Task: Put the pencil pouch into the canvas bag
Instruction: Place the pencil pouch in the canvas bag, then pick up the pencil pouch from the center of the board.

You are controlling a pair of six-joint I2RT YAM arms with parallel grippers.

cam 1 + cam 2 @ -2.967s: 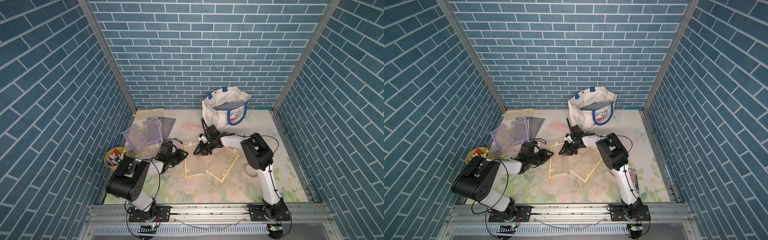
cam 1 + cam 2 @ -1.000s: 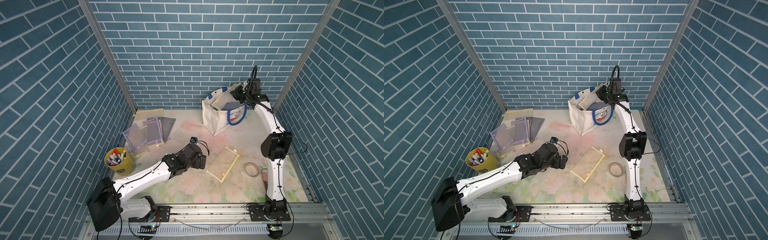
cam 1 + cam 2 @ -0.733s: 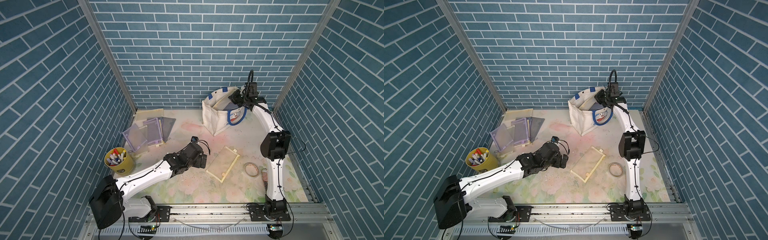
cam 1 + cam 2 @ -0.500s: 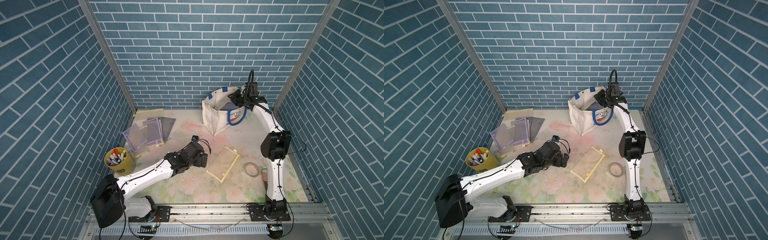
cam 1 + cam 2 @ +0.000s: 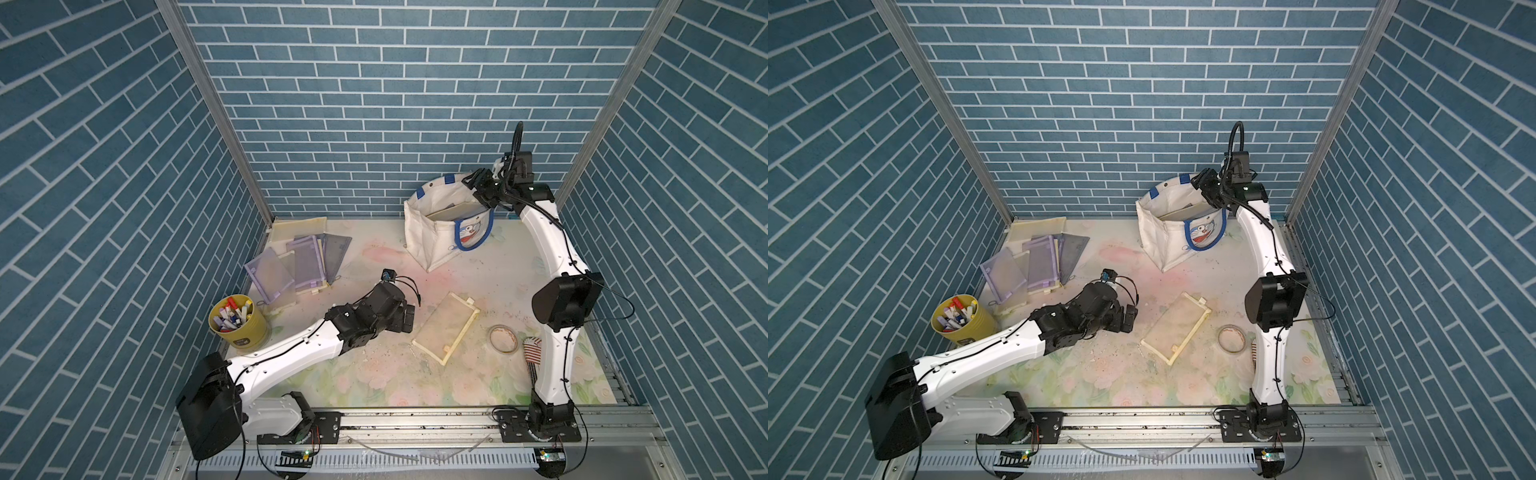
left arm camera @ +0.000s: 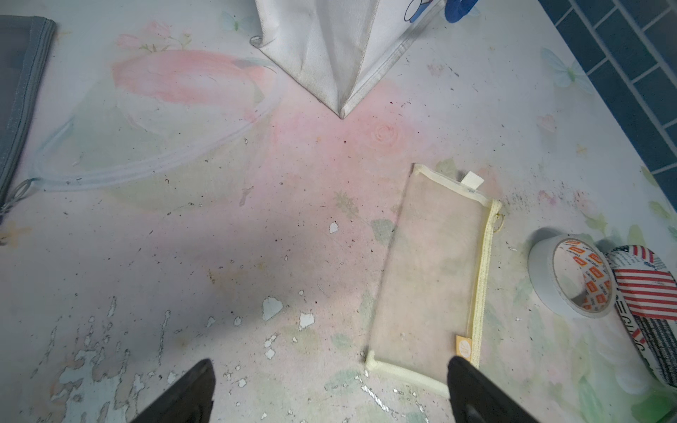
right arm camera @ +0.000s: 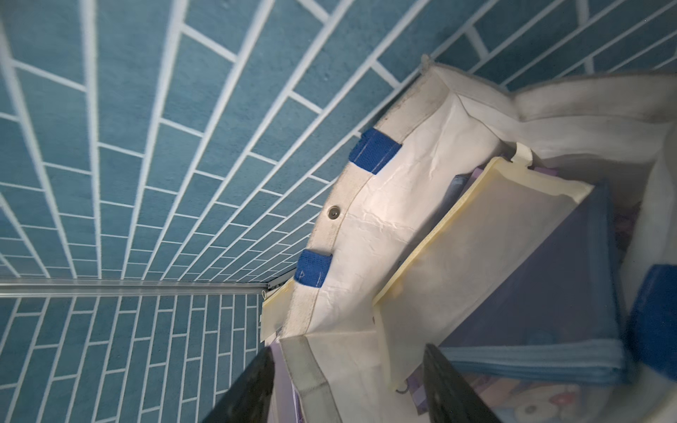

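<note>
— What has moved since three seconds ago?

— Both arms. Back then they were huddled over two cream pouches at the middle of the desk (image 5: 374,374). Now the right arm is stretched out to the far edge, and the right hand (image 5: 478,187) hangs over the mouth of the canvas bag (image 5: 432,249). One of the two pouches has left the middle with it.

— So where is the pencil pouch?

— Inside the bag. In the right wrist view the pencil pouch (image 7: 458,263) leans tilted against the bag's inner wall, on top of blue and purple pouches.

— Is the right hand gripping it?

— No. Its fingers (image 7: 252,384) stand apart, released. The pouch's lower corner and the bag's rim show in the gap between them, and nothing is pinched.

— And the left hand?

— The left hand (image 5: 409,319) sits low over the middle of the desk, fingers (image 6: 187,395) spread wide and empty. The second pouch (image 5: 444,328) lies flat just beside it, on the side toward the right edge.

— Where does the bag stand?

— Upright near the far edge, toward the far right corner.

— Anything else on the desk?

— A tape roll (image 5: 503,338) lies near the right edge. A yellow cup (image 5: 239,328) of markers stands at the left edge. A pile of pouches (image 5: 299,262) lies toward the far left corner.
</note>
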